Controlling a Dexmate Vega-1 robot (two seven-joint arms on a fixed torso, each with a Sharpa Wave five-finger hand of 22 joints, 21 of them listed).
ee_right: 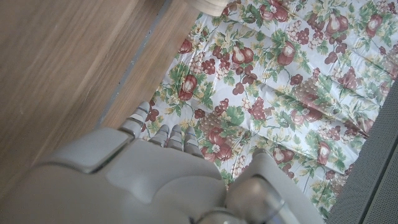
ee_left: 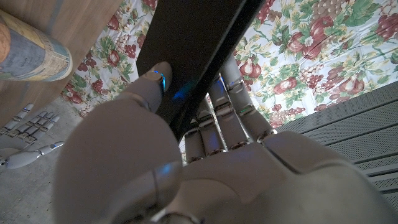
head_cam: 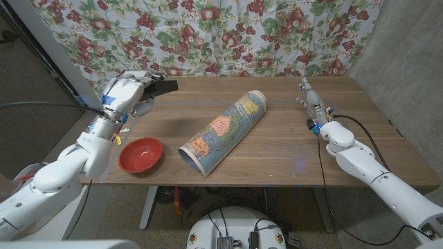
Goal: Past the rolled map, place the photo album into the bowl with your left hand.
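My left robot hand [head_cam: 130,92] pinches the album [head_cam: 163,86] above the bench [head_cam: 291,138]. I should lower it squarely over the bowl [head_cam: 140,154] before releasing. My right robot hand [head_cam: 310,99] rests with its fingers straight, holding nothing.

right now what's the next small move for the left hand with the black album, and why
Probably carry it toward the robot and lower it over the red round bowl. The left hand grips the black flat photo album in the air near the table's far edge, the bowl sits nearer the front edge, empty, beside the rolled paper map.
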